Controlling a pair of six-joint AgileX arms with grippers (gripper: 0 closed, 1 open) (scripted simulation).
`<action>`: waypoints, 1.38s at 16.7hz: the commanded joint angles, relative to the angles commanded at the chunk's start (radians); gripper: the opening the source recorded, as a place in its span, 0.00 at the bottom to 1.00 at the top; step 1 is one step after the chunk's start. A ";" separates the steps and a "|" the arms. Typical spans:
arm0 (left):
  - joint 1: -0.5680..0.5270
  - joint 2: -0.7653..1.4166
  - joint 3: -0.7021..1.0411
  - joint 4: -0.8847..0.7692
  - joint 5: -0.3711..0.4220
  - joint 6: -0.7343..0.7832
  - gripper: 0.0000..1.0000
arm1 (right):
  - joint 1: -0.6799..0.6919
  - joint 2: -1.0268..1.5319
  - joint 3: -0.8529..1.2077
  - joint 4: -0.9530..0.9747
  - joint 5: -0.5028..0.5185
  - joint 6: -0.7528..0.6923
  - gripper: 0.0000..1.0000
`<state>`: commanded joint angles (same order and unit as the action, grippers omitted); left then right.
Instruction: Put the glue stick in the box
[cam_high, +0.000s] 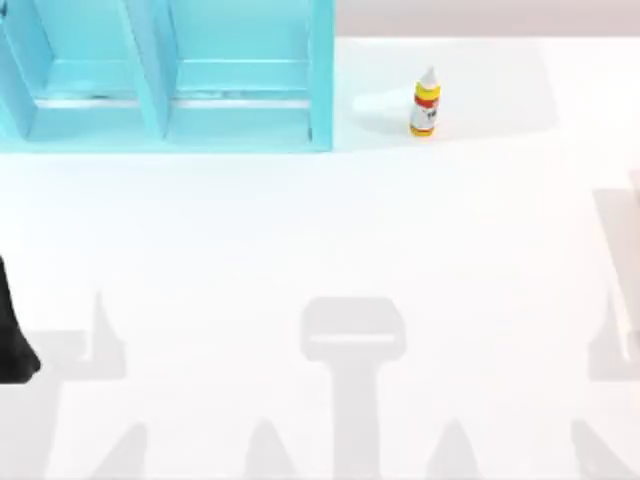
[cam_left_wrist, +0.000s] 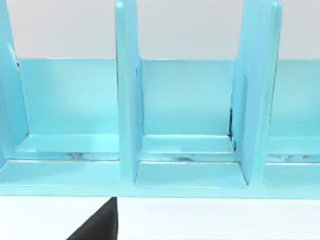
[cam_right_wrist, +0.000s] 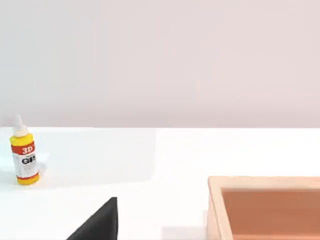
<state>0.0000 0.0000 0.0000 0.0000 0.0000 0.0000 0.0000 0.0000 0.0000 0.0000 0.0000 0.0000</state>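
Observation:
The glue stick (cam_high: 425, 102) stands upright on the white table at the back, a little to the right of the box; it also appears small and far off as the glue stick (cam_right_wrist: 24, 152). The box (cam_high: 320, 80) is light blue with upright dividers and takes up the back left. Its compartments face the left wrist camera as the box (cam_left_wrist: 127, 100). My left arm (cam_high: 12, 330) is parked at the table's left edge, far from both. A dark part of my left gripper (cam_left_wrist: 97, 225) shows before the box. A dark part of my right gripper (cam_right_wrist: 97, 222) shows well short of the glue stick.
An orange-brown open container (cam_right_wrist: 260, 182) sits on the table near my right arm. Grey shadows of the arms lie across the front of the white table (cam_high: 320, 230). Open table stretches between the arms and the back row.

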 joint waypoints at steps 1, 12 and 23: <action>0.000 0.000 0.000 0.000 0.000 0.000 1.00 | 0.000 0.000 0.000 0.000 0.000 0.000 1.00; 0.000 0.000 0.000 0.000 0.000 0.000 1.00 | 0.125 0.509 0.227 0.217 0.111 -0.007 1.00; 0.000 0.000 0.000 0.000 0.000 0.000 1.00 | 0.318 1.530 0.715 0.683 0.397 0.098 1.00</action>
<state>0.0000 0.0000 0.0000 0.0000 0.0000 0.0000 0.3175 1.5300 0.7145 0.6829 0.3973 0.0977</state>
